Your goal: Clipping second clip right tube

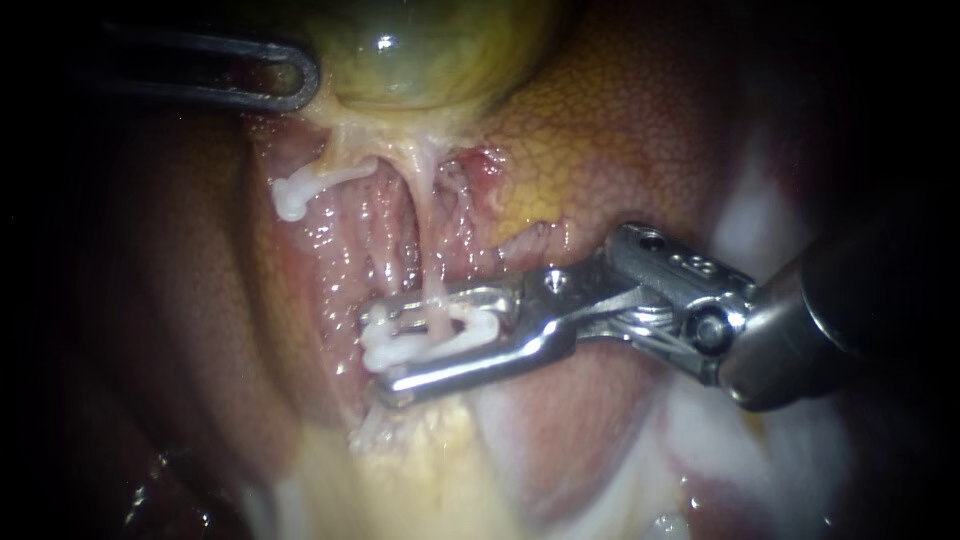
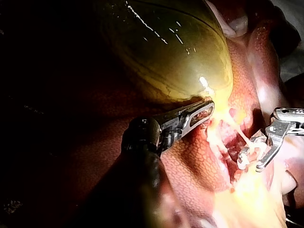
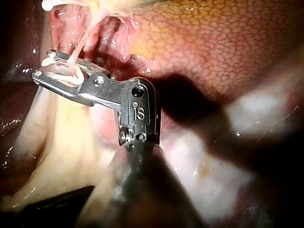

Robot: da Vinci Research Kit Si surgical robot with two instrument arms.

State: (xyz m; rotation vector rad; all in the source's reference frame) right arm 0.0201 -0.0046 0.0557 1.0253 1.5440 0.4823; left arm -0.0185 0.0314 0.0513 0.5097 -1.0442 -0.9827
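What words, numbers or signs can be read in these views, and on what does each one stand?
Right instrument, joint block: one small stamped mark; it is an instrument marking and is not quoted here.
Left instrument: no text visible.
Liver, gallbladder, right tube, clip: no text on any of them.

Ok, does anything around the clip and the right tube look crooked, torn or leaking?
Nothing stands out. The white plastic clip is held between the jaws of the silver right instrument, straight across the thin pale right tube. The other white clip on the left tube looks seated. No tear or leak shows.
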